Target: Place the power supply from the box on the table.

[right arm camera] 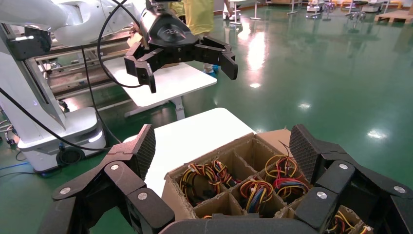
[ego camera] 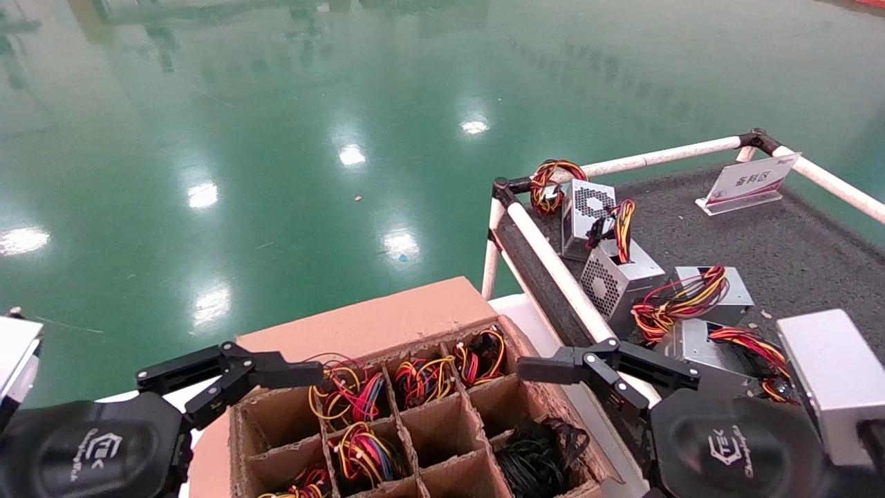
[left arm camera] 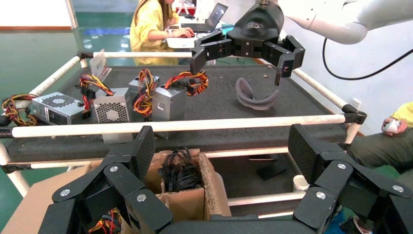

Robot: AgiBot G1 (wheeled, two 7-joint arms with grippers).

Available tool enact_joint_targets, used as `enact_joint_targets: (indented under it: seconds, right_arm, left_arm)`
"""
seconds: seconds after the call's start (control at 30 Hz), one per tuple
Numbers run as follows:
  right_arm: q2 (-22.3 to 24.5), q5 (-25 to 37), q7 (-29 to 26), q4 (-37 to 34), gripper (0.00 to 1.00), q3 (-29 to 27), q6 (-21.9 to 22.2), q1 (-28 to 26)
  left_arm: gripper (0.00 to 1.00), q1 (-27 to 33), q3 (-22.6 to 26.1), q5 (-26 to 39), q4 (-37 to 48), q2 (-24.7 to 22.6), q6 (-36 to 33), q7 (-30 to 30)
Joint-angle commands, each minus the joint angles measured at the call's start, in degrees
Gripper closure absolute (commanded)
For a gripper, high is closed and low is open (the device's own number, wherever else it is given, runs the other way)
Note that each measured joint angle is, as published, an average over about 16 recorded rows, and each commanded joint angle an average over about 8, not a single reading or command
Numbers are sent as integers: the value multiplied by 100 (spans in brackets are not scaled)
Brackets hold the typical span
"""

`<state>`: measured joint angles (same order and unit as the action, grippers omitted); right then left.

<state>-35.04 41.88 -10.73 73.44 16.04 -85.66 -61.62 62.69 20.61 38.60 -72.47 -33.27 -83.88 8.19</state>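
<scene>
Your right gripper hangs wide open and empty over the box's right edge, beside the bench rail. Your left gripper is spread wide at the box's left edge. Supplies sit in the cells between them.

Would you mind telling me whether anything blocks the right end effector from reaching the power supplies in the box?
Nothing visible does. The right end effector hangs open above the box, whose cells are uncovered; only the cardboard dividers closely surround each power supply.
</scene>
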Motion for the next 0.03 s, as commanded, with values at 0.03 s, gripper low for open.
enact_joint_targets:
  seconds: [0.03]
  right_arm:
    - [0,0,0,0,0,0,0,0]
  left_arm:
    - [0,0,0,0,0,0,0,0]
